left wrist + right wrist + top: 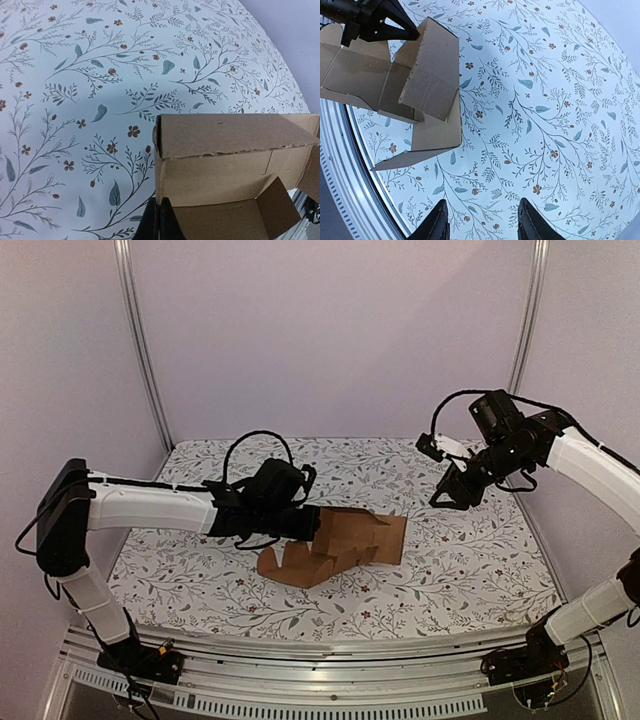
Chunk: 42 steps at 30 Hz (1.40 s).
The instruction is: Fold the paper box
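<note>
1. White cloth (470,560) printed with teal sprigs and small brown flowers covers the table. It lies bare under the right gripper (448,496) and on every side of it. There is also bare cloth to the far side of the left gripper (306,524).
2. Pale walls (330,340) and two metal posts (140,340) close in the table beyond both grippers, past the far edge of the cloth.
3. A metal rail (330,660) runs along the near edge, behind both grippers. In the right wrist view it curves just past the cloth's border, on the left of the fingers.
4. The box (345,540) is plain brown cardboard, partly folded. One wall stands up and a flap is bent over its top. The other flaps are spread out low, on the rail side. It sits at the tips of the left gripper, well apart from the right gripper. Its nearest flap stops short of the cloth's near edge.
5. The left gripper is clenched on the box. Its fingers (169,226) are pressed together at the edge of the upright wall.
6. The right gripper hangs above the cloth with its fingers (437,224) about half open, grasping nothing.
</note>
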Motion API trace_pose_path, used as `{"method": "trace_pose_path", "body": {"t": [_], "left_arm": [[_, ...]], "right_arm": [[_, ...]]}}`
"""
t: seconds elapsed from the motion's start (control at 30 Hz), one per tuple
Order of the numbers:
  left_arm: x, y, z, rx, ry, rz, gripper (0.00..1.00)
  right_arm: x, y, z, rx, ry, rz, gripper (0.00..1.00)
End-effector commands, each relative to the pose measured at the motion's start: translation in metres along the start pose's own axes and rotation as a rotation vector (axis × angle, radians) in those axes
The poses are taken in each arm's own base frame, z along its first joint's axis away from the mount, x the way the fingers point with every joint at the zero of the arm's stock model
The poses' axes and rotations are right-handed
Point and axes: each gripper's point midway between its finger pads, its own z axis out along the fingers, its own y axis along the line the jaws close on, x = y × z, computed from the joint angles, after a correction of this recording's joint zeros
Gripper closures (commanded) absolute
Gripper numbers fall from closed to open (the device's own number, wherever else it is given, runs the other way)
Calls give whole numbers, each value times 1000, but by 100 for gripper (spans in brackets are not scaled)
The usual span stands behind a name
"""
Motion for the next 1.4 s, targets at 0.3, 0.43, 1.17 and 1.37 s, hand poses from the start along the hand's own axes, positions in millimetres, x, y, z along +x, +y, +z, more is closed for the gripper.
{"method": "trace_pose_path", "body": {"t": [0.3,0.43,1.17,1.37], "left_arm": [[-17,-23,-17,48,-91,104,100],[-13,-34,-16,64,-69,154,100],[-16,-79,-23,173,-63,216,100],[-12,-81,-21,172,-53,227,100]], "right_arm": [[-25,8,29,-254,-53,164,52],[-31,9,37,-289,-35,126,50],[-12,47,80,-391,119,-8,45],[-23,31,82,-302,89,27,64]]}}
